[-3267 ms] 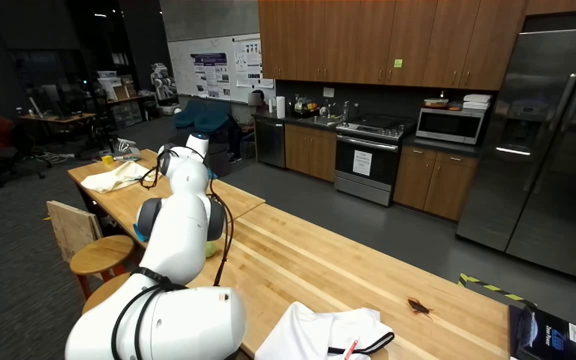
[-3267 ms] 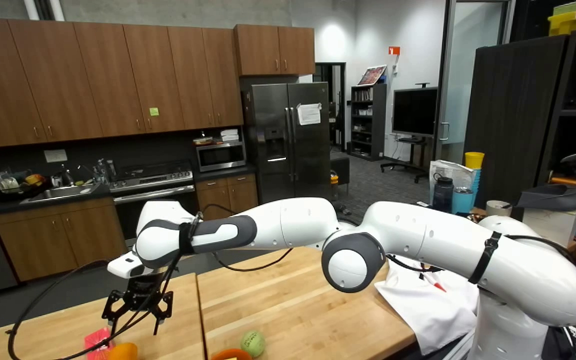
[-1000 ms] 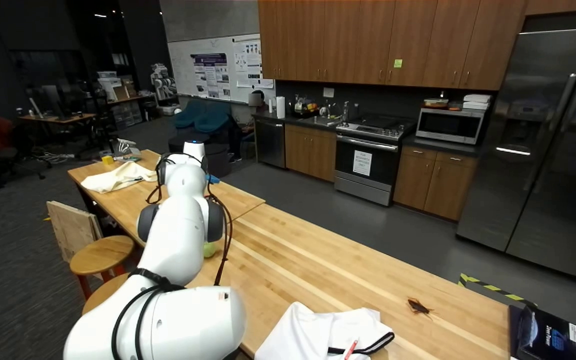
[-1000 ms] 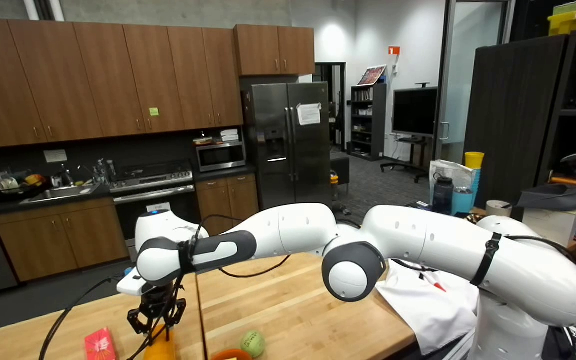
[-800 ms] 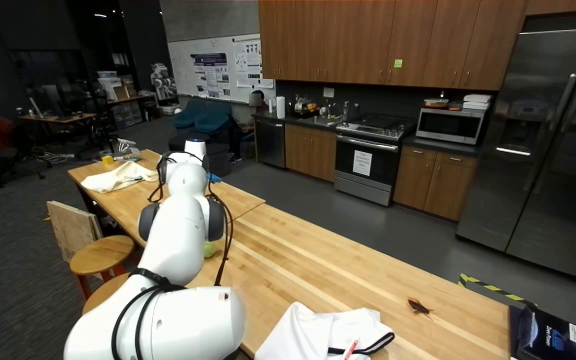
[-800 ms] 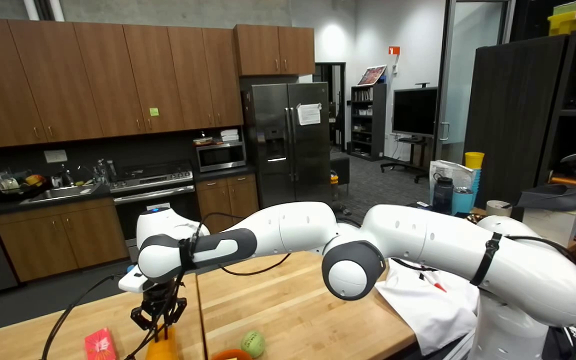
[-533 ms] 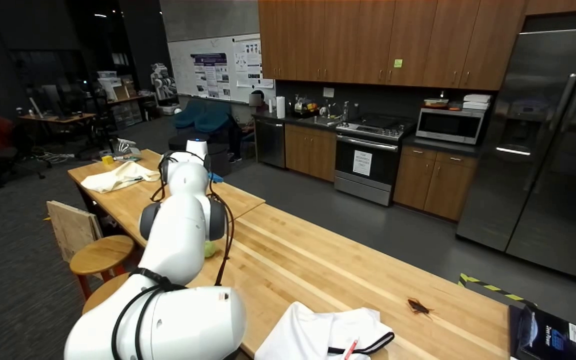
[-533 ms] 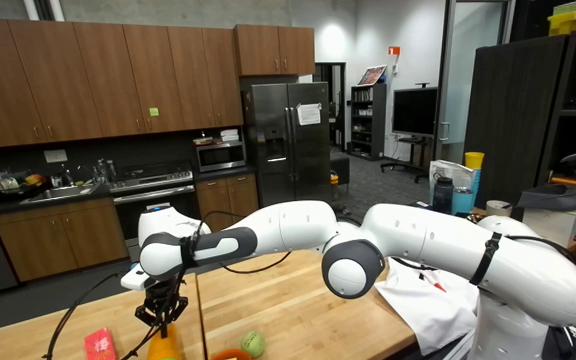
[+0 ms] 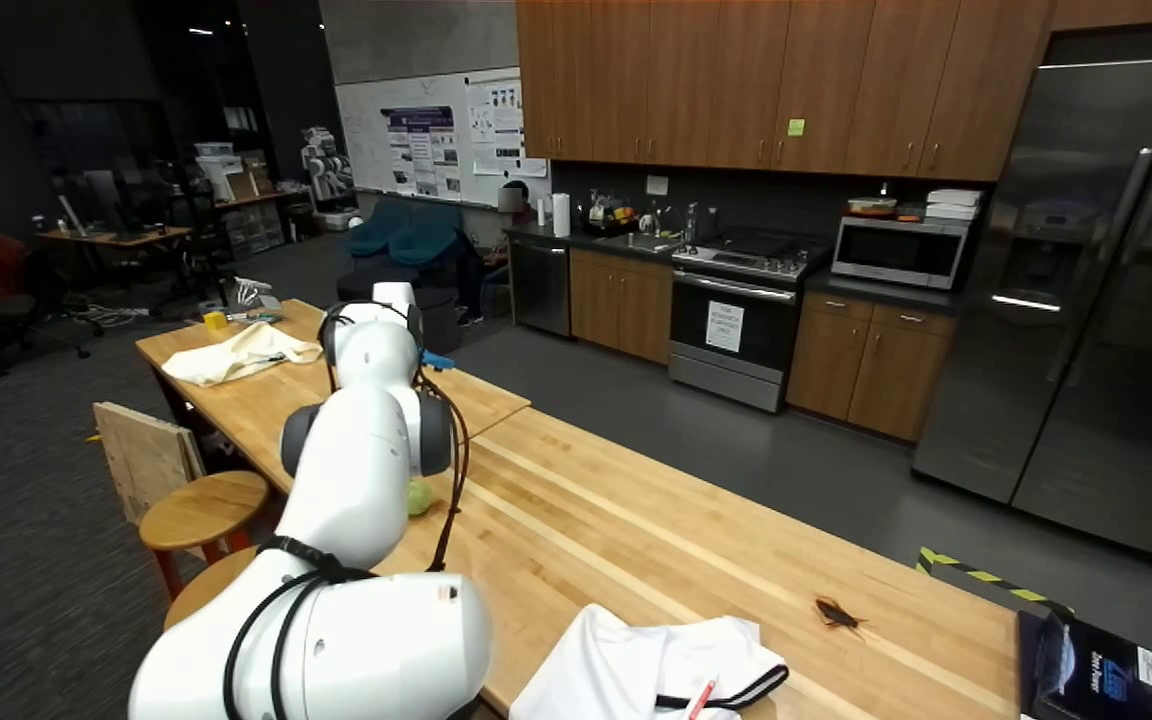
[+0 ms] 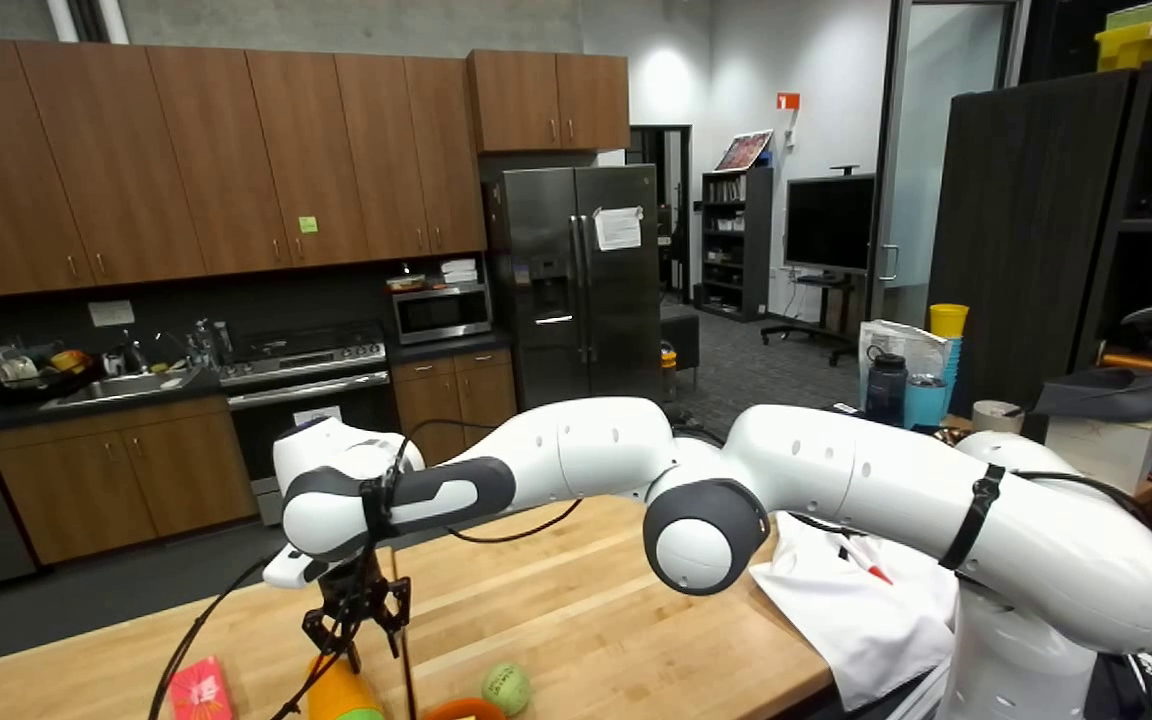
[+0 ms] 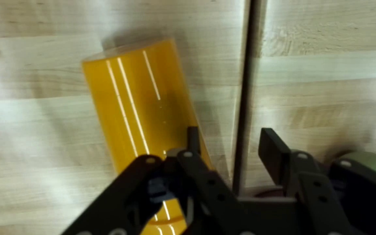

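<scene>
My gripper (image 11: 230, 135) stands open, its fingers well apart with nothing between them. In the wrist view the left fingertip overlaps the right edge of a shiny orange bottle (image 11: 142, 98); whether it touches is unclear. The right finger (image 11: 274, 153) is past the seam between the two tables. The bottle seems to lie on its side, partly covered by the gripper linkage. In an exterior view the gripper (image 10: 374, 660) is low, just above and right of the orange bottle (image 10: 334, 690), whose near end shows green. The picture's lower edge cuts the bottle off there.
A pink-red box (image 10: 201, 690) lies left of the bottle. To the right are a green ball (image 10: 506, 688) and an orange bowl (image 10: 463, 709). A table seam (image 11: 245, 98) runs beside the bottle. White cloth (image 10: 856, 590) lies near the arm's base. Loose black cables hang along the arm.
Half a second ago the fingers stood close together over the bottle; now they are apart. In an exterior view, gripper and bottle have shifted right, and more of its green end shows.
</scene>
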`<state>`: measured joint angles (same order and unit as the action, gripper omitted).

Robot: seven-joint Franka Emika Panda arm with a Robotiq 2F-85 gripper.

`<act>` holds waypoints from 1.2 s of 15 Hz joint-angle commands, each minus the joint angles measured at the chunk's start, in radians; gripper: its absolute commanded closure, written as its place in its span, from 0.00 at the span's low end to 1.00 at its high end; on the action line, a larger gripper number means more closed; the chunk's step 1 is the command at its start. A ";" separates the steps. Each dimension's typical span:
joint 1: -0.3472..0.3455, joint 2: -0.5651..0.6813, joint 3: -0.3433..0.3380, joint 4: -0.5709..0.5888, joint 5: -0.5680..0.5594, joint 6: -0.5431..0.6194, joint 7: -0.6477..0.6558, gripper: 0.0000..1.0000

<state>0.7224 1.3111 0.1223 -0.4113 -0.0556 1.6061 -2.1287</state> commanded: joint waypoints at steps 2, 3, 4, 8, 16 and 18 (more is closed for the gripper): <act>0.026 0.043 -0.025 0.078 -0.050 -0.085 -0.014 0.10; 0.023 -0.025 -0.033 -0.049 -0.057 -0.032 -0.015 0.04; 0.028 -0.021 -0.036 -0.045 -0.067 -0.024 -0.017 0.01; 0.042 -0.014 -0.043 -0.028 -0.088 0.014 -0.022 0.00; 0.088 -0.021 -0.091 -0.016 -0.177 0.140 -0.031 0.00; 0.090 -0.024 -0.087 -0.020 -0.182 0.188 -0.047 0.00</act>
<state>0.8038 1.3229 0.0487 -0.3927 -0.2197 1.7368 -2.1549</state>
